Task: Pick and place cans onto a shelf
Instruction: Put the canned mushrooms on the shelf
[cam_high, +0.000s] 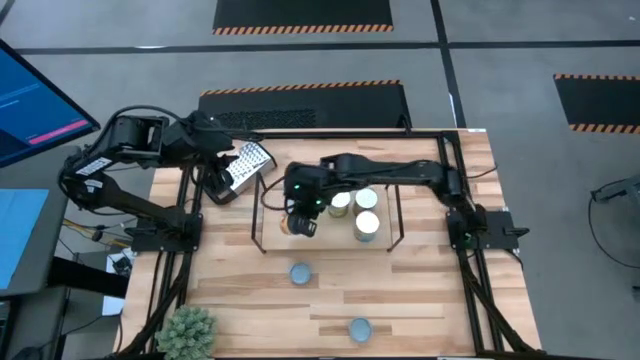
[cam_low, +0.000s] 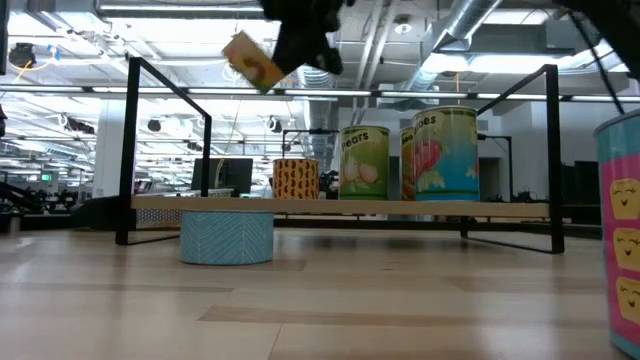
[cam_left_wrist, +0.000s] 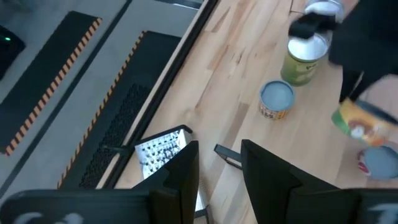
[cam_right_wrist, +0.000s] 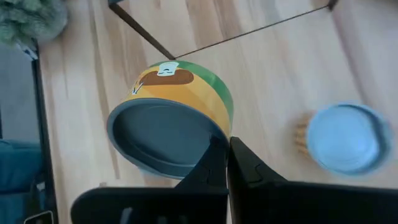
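Note:
My right gripper (cam_high: 303, 215) is shut on a yellow and green can (cam_right_wrist: 180, 93) with a grey-blue end, held high above the shelf's (cam_high: 262, 243) left part. It shows in the low view (cam_low: 252, 61) tilted, well above the shelf (cam_low: 340, 207). On the shelf stand a small tan tin (cam_low: 295, 180), a pears can (cam_low: 365, 160) and two other tall cans (cam_low: 440, 152). Two blue-lidded cans (cam_high: 299, 272) (cam_high: 359, 327) stand on the table nearer the front. My left gripper (cam_left_wrist: 219, 177) is open and empty beside the grater (cam_left_wrist: 158, 152), at the table's far left. My right gripper pinches the can's rim (cam_right_wrist: 219, 134) at its grey-blue end between its two fingers, which are nearly together. The fingers come from above. The can is lifted clear and hangs tilted, its grey-blue end turned toward the wrist.
The perforated grater (cam_high: 250, 162) with a black handle lies at the far left by my left gripper. A green plant (cam_high: 187, 331) stands at the near left corner. A larger black frame (cam_high: 440, 160) edges the table. Bare wood lies in front of the shelf.

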